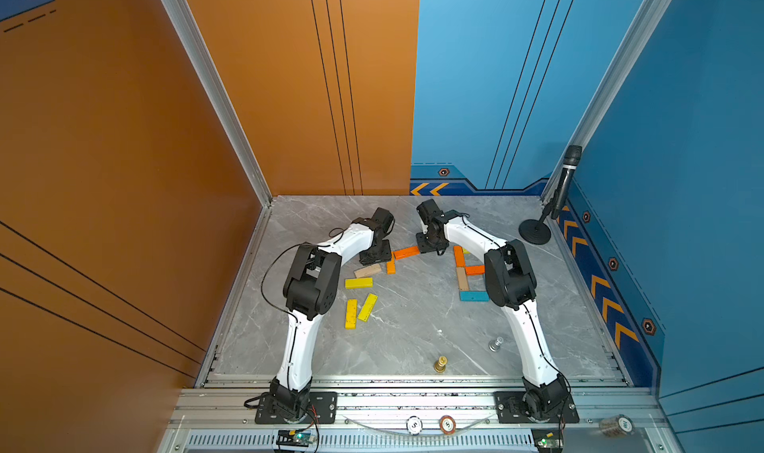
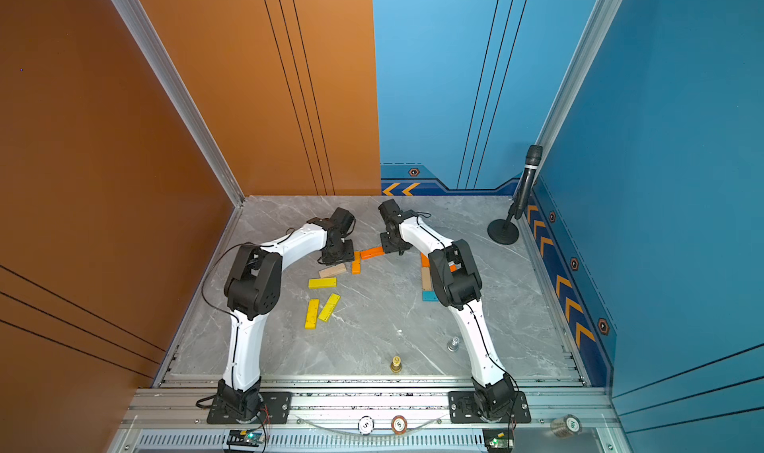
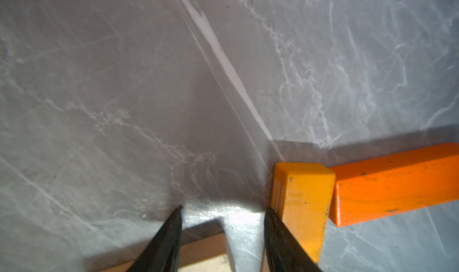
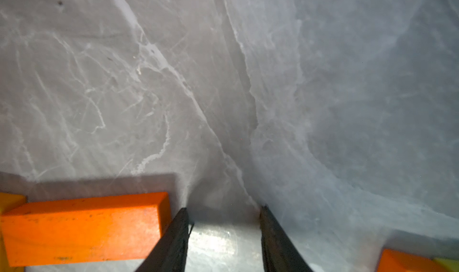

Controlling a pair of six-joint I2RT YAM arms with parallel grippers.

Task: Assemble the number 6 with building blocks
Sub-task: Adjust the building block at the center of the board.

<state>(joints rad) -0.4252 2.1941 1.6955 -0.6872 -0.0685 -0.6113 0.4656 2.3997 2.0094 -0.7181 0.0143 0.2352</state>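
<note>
Left wrist: rectangular orange plank (image 3: 397,183) on veined grey tabletop (image 3: 124,84).

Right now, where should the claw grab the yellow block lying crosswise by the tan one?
Probably its middle, pinching across the two long edges, coming straight down. The yellow block lies flat on the table and is narrow across. The tan block crowds its far edge, so go carefully.

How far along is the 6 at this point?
Done: beside the right arm, which hides part of it, an upright orange plank, tan plank and teal plank form an L, plus an orange crossbar. In hand: nothing; left gripper and right gripper stand open, empty, either side of a loose orange plank. Left: closing the shape; three yellow planks lie unused.
</note>
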